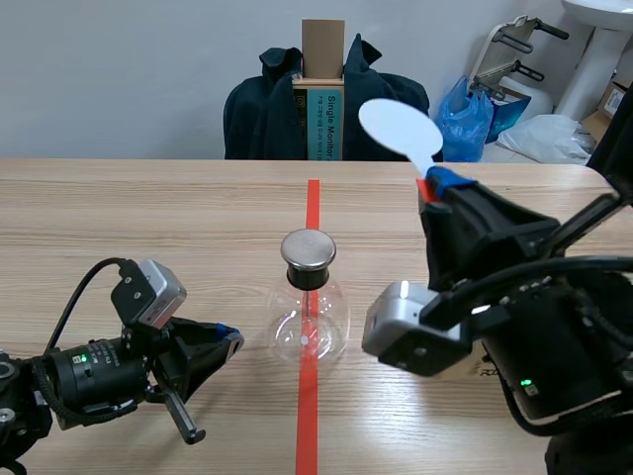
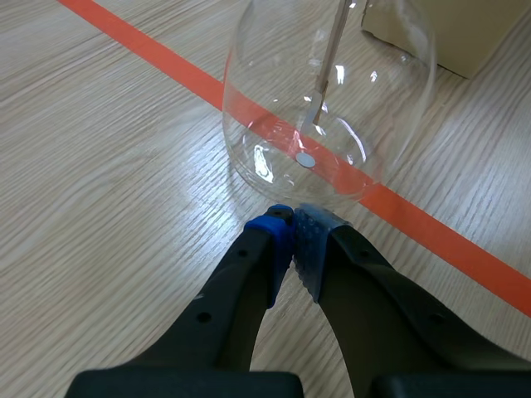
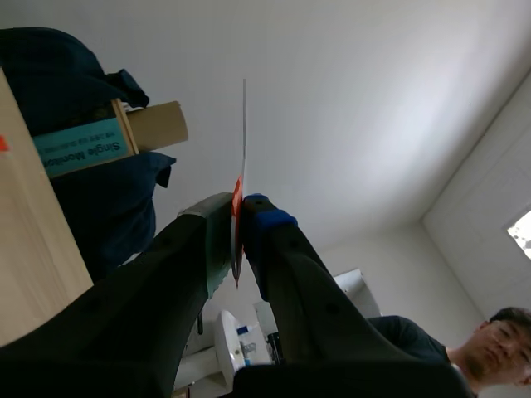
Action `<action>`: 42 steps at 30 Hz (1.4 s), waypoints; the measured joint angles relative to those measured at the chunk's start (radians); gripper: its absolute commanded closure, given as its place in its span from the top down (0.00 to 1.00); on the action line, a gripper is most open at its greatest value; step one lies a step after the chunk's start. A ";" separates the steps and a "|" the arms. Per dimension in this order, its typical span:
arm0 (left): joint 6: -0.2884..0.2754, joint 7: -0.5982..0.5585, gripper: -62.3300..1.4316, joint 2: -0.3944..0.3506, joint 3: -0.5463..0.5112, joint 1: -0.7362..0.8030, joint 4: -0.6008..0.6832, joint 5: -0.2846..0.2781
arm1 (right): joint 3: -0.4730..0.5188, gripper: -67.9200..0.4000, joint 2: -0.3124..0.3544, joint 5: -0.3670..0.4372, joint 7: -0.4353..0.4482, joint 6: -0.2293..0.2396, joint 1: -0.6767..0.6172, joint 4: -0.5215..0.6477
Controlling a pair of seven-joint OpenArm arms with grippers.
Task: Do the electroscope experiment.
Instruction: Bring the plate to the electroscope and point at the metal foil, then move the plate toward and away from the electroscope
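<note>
- Flask [image 1: 309, 322]: clear glass with a round body. It stands upright on the table [image 1: 148, 218], at the middle and on the near half, directly over the red tape line [image 1: 313, 203].
- Cap [image 1: 309, 249]: a round metal cap seated on the flask neck.
- Rod [image 2: 325, 70]: a thin rod hanging down inside the flask, with a small pale disc below its lower end, at the middle of the flask floor.
- Left gripper [image 2: 294, 228]: low over the table at near left. Its blue pads are pressed together with nothing between them. The tips point at the flask's near-left wall and sit just beside its base; I cannot tell whether they touch it.
- Right gripper [image 1: 435, 183]: raised at the right, above and to the right of the flask, with its fingers pointing up. It is pinching the red stem of the paddle.
- Paddle [image 1: 399, 128]: a white oval blade standing above the right gripper's fingertips, higher than the cap and to its right, well apart from the flask. It shows edge-on in the right wrist view.
- Beyond the far table edge: a dark jacket [image 1: 262, 109] draped around an upright box [image 1: 323, 109], with a blue bag [image 1: 467, 119] to their right.
</note>
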 measured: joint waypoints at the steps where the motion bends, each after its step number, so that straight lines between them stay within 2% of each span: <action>1: 0.007 0.000 0.06 0.000 0.000 0.000 0.000 0.000 | -0.006 0.02 0.000 -0.005 -0.004 0.000 0.000 -0.015; 8: 0.010 0.000 0.06 0.000 0.000 0.000 0.000 0.000 | -0.040 0.02 0.003 -0.079 -0.043 0.000 0.000 -0.130; 11: 0.010 0.000 0.06 0.000 0.000 0.000 0.000 0.000 | -0.039 0.02 0.003 -0.086 -0.066 0.000 0.000 -0.158; 19: 0.010 0.001 0.06 0.000 0.000 0.000 0.000 0.000 | -0.039 0.02 0.003 -0.089 -0.060 0.000 0.040 -0.198; 31: 0.010 0.000 0.06 0.000 0.000 0.000 0.000 0.000 | -0.039 0.02 0.003 -0.090 0.154 0.000 0.050 -0.198; 36: 0.010 0.000 0.06 0.000 0.000 0.000 0.000 0.000 | -0.039 0.02 0.003 -0.090 0.203 0.000 0.050 -0.198; 42: 0.010 0.000 0.06 0.000 0.000 0.000 0.000 0.000 | -0.039 0.02 0.003 -0.093 0.221 0.000 0.050 -0.198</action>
